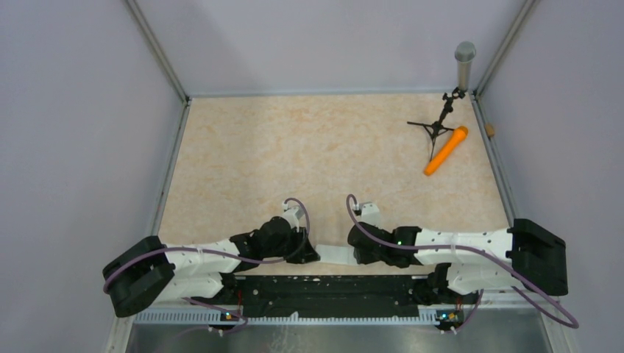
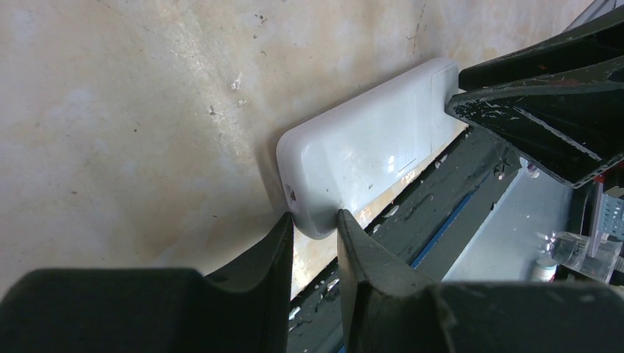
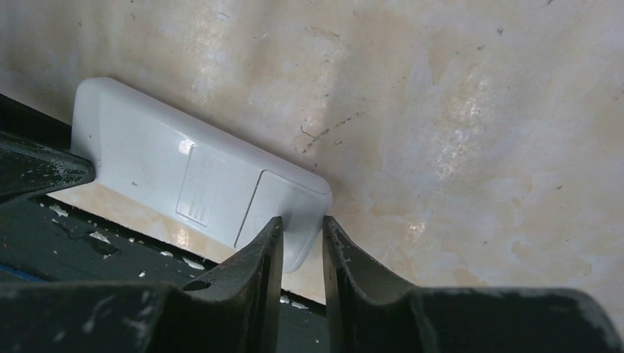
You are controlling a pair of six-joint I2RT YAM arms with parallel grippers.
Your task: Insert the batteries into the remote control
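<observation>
Top camera looks down from far behind. Wrist cameras peer closely past left claw and right claw, sharing the remote between.

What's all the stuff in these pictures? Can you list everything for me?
table: one, beige marbled, under everything.
remote control: one, white, plain back up, at the near table edge between the two grippers.
orange microphone: one, lying at the far right.
tripod stand: one, black, small, next to the orange microphone.
grey microphone: one, upright at the far right corner, on top of the tripod stand.
batteries: none to be seen.
left gripper: one, black, tips at one end of the remote control.
right gripper: one, black, tips at the other end.
</observation>
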